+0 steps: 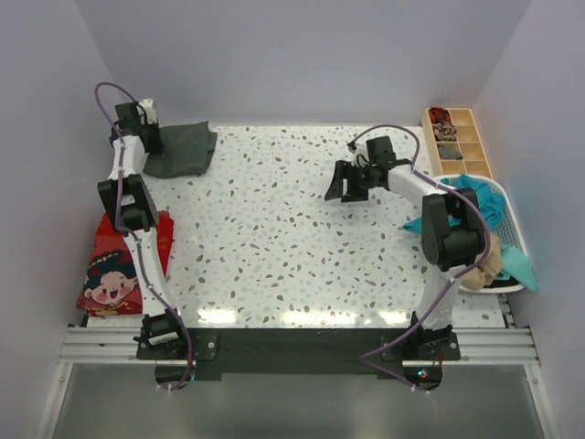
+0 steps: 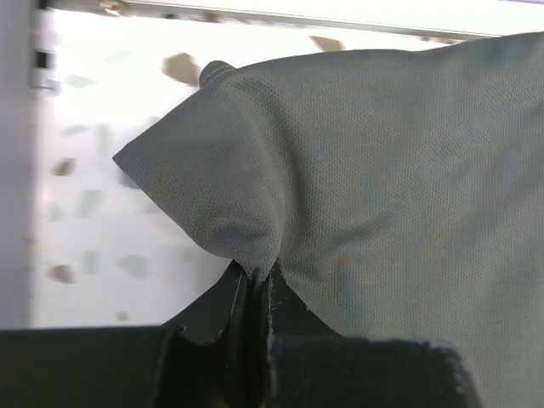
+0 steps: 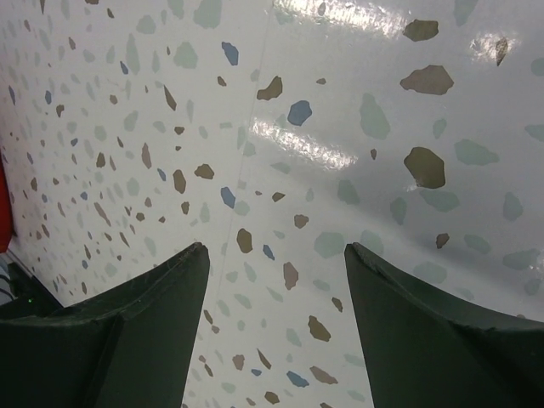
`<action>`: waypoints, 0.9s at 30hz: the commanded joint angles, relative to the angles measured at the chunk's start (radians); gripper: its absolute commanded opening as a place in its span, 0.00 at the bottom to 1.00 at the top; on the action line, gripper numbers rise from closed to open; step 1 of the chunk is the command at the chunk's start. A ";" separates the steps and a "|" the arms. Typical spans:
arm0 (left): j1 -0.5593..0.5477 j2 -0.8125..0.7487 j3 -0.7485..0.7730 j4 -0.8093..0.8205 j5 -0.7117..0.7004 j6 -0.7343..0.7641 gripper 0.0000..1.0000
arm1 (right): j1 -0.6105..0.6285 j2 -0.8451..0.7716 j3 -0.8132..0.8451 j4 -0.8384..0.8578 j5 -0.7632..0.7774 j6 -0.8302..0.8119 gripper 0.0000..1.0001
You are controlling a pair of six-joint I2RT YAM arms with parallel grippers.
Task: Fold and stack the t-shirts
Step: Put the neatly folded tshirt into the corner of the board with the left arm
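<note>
1. The dark grey-green t-shirt (image 1: 183, 149) lies at the upper left of the top view, near the far edge of the tabletop (image 1: 292, 247). It appears to be gathered into a compact, roughly rectangular shape.
2. Its left edge is pinched by the left end effector (image 1: 149, 137), whose fingers are pressed together on the cloth. In the left wrist view the fabric is drawn into a small tuck at the fingertips, and one corner is lifted into a peak.
3. The step in hand is judged to be settling this shirt at its place. It is best done with the pinch kept low and moved slowly, so that the layers underneath are not dragged out of line. The cloth should be let go only once the raised corner has been laid flat.
4. The shirt is plain, with a fine mesh-like weave and no print. Soft creases run away from the pinched point, so it is expected to slump rather than hold an edge.
5. The red t-shirt (image 1: 123, 265) with the cartoon face hangs over the left side of the tabletop in the lower left.
6. The right end effector (image 1: 352, 183) hovers over bare tabletop right of centre, its fingers well apart and nothing between them.
7. A teal t-shirt (image 1: 475, 197) spills from the white basket (image 1: 517, 240) at the right edge.
</note>
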 commanded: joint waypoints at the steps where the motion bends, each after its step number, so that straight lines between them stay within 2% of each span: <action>1: 0.028 0.015 0.057 0.069 -0.075 0.090 0.00 | -0.001 0.033 0.051 0.028 -0.037 0.014 0.69; 10: 0.032 0.001 0.016 0.320 -0.212 0.118 0.00 | 0.002 0.101 0.081 0.052 -0.079 0.045 0.69; 14: 0.034 0.000 0.028 0.338 -0.226 0.125 0.00 | 0.003 0.119 0.092 0.046 -0.083 0.045 0.69; 17: 0.034 -0.028 -0.027 0.373 -0.267 0.130 0.02 | 0.003 0.125 0.095 0.046 -0.088 0.046 0.69; 18: 0.034 -0.034 -0.039 0.377 -0.270 0.130 0.09 | 0.002 0.127 0.095 0.045 -0.087 0.043 0.68; 19: 0.032 -0.054 -0.073 0.396 -0.269 0.129 0.45 | 0.003 0.127 0.094 0.045 -0.090 0.042 0.68; 20: 0.032 -0.065 -0.091 0.406 -0.266 0.129 0.66 | 0.002 0.129 0.092 0.049 -0.088 0.043 0.69; 22: 0.028 -0.103 -0.157 0.449 -0.249 0.127 1.00 | 0.003 0.127 0.086 0.051 -0.090 0.043 0.68; 25: 0.011 -0.146 -0.196 0.477 -0.276 0.139 1.00 | 0.002 0.126 0.072 0.062 -0.093 0.045 0.69; 27: -0.001 -0.186 -0.214 0.497 -0.344 0.156 1.00 | 0.003 0.122 0.065 0.074 -0.100 0.049 0.68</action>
